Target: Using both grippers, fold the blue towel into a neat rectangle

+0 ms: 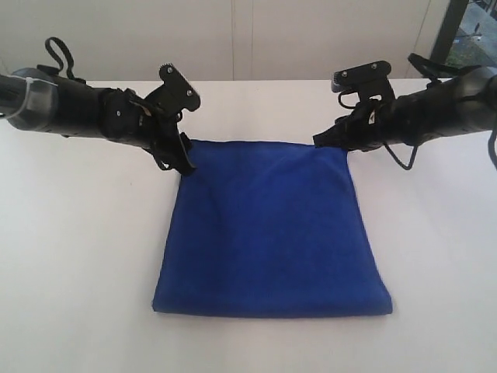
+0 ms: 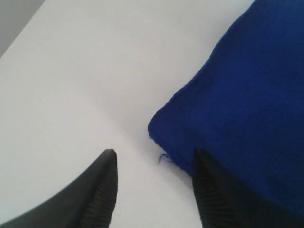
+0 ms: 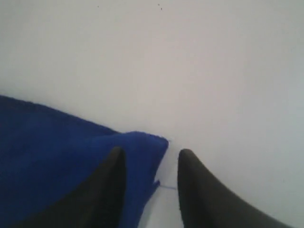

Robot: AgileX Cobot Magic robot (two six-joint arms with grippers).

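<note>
The fingers (image 2: 102, 194) of the left gripper (image 2: 154, 159) and right gripper (image 3: 151, 154) are held apart. The blue towel (image 1: 268, 233) is laid flat on a white table (image 1: 78, 256) by a pale wall (image 1: 233, 39).

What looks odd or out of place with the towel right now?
Nothing serious. The towel lies flat on the table. Only a small loose thread sticks out at its corner near the left fingers, and a similar strand shows near the right fingers.
</note>
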